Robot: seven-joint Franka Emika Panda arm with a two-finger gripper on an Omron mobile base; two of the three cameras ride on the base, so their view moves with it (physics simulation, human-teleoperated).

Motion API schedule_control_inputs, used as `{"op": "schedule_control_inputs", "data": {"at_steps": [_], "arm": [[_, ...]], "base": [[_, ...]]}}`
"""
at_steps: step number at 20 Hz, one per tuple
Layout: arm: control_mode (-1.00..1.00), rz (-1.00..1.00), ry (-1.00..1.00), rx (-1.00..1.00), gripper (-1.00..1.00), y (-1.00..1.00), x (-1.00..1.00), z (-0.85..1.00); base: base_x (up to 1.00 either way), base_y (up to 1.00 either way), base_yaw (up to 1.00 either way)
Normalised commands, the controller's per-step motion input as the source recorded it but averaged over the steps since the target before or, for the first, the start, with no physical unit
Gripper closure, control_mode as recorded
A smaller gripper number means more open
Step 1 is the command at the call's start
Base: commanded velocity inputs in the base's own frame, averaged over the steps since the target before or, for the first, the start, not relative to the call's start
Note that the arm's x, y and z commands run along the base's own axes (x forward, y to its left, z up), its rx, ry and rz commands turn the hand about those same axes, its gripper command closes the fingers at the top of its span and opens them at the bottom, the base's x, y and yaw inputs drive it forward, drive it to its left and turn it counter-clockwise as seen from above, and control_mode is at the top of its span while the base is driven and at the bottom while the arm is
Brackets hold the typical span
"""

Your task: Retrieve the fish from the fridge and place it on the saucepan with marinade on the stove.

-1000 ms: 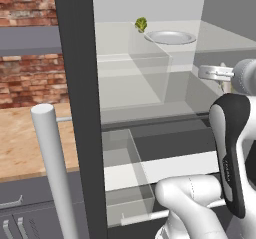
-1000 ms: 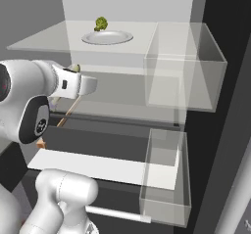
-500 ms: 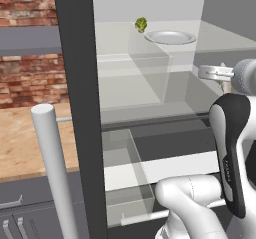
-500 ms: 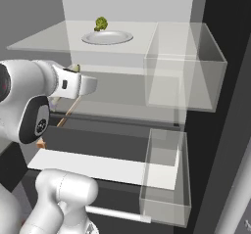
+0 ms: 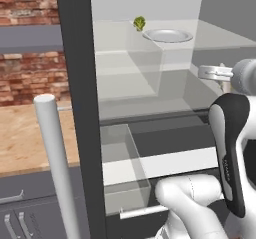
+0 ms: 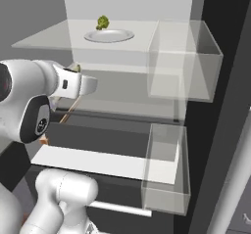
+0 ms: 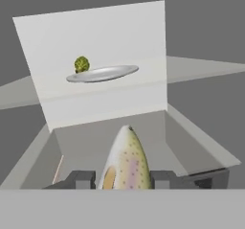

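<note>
The gripper (image 7: 123, 179) is clamped on the fish (image 7: 125, 161) inside the fridge (image 5: 75, 83), so withdrawing it and carrying it to the saucepan remain.

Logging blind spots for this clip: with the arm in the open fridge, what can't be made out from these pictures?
- fish: hand view, tail end cut off at the bottom between the gripper fingers.
- gripper's hold, both base views: hidden by the arm's own white body.
- green item by the plate, left base view: too small to identify.
- fridge top: cut off by the edge.
</note>
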Motion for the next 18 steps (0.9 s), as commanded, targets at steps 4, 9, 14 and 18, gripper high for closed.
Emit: {"op": "schedule_control_inputs", "data": {"at_steps": [4, 9, 14, 18], "arm": [[1.00, 0.00, 0.00, 0.00, 1.00, 0.00, 0.00, 0.00], [1.00, 0.00, 0.00, 0.00, 1.00, 0.00, 0.00, 0.00], [1.00, 0.00, 0.00, 0.00, 1.00, 0.00, 0.00, 0.00], [1.00, 0.00, 0.00, 0.00, 1.00, 0.00, 0.00, 0.00]], "base": [[-0.94, 0.00, 0.00], [-1.00, 0.00, -0.02], [-0.93, 0.30, -0.07], [-0.81, 0.87, -0.09]]}}
